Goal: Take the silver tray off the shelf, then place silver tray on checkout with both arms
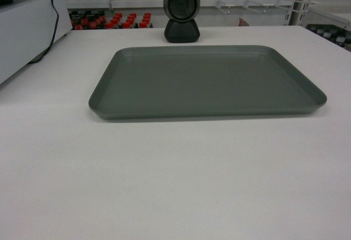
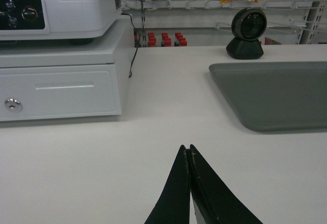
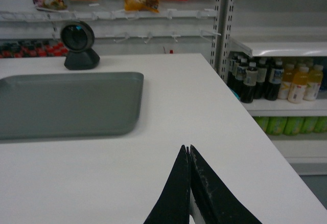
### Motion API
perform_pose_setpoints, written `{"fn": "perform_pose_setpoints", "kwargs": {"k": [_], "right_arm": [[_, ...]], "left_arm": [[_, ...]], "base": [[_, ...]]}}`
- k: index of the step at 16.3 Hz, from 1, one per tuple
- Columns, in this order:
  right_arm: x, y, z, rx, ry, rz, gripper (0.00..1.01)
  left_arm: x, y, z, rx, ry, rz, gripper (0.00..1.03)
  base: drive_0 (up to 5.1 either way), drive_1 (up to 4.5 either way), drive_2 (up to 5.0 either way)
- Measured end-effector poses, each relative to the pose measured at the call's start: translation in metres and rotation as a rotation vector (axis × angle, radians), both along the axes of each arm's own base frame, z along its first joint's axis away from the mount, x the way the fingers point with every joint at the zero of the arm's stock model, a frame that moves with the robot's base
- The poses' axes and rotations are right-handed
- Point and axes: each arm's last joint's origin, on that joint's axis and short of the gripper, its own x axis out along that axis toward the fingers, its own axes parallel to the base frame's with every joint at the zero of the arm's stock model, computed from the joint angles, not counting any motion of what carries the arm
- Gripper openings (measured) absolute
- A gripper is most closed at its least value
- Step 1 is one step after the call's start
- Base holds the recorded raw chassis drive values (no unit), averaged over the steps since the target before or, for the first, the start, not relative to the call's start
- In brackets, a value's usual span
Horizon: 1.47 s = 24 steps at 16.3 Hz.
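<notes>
1. At the far left, a white cash register with its drawer (image 2: 61, 91) is sitting on the checkout (image 1: 175, 185), and a black cable is trailing down behind it.

2. Next, the left gripper (image 2: 189, 150) is hanging low over bare white counter. Its two thin black prongs are pressed tip to tip and are holding nothing. It is well clear of the tray's left edge.

3. In the middle, the silver tray (image 1: 205, 81) is lying flat on the checkout, long side facing the robot, with nothing in it. No gripper is touching it.

4. Just behind the tray, a black round-headed scanner (image 1: 181, 13) is standing upright on its base, close to the tray's far rim but apart from it.

5. To the right of the tray, the right gripper (image 3: 189, 150) is poised over the counter in the same way: prongs closed together, empty, and away from the tray's right edge.

6. At the far right, beyond the counter's edge, a store rack of drink bottles (image 3: 276, 81) is standing.

7. By my reading, the tray is looking delivered and the step in hand is drawing both arms clear. Doing that well is meaning:
   - keeping both pairs of prongs above the low rim so neither is nudging the tray;
   - moving the two arms evenly;
   - steering the left arm wide of the register.
</notes>
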Motion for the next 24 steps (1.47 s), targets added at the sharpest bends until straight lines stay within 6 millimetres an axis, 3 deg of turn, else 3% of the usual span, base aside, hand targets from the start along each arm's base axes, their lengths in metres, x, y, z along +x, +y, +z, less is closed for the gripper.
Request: {"fn": "perform_pose_setpoints", "kwargs": {"k": [5,14,15,24], "right_arm": [[0.0003,0.0,-0.0033,-0.001,0.025,0.0,0.05],[0.0003,0.0,-0.0031,-0.001,0.023,0.0,0.97],[0.0003,0.0,-0.0031,0.0,0.023,0.0,1.0],[0.0003,0.0,-0.0034,0.0,0.026,0.0,0.98]], "left_arm": [[0.0001,-0.0001,-0.0007,0.0,0.004,-0.002,0.04],[0.0001,0.0,-0.0007,0.0,0.004,-0.002,0.95],[0.0001,-0.0001,-0.0007,0.001,0.004,-0.002,1.0],[0.0001,-0.0001,-0.0008,0.001,0.005,-0.002,0.98]], "base": [[0.0,0.0,0.0],[0.0,0.0,0.0],[0.0,0.0,0.0],[0.0,-0.92,0.9]]}}
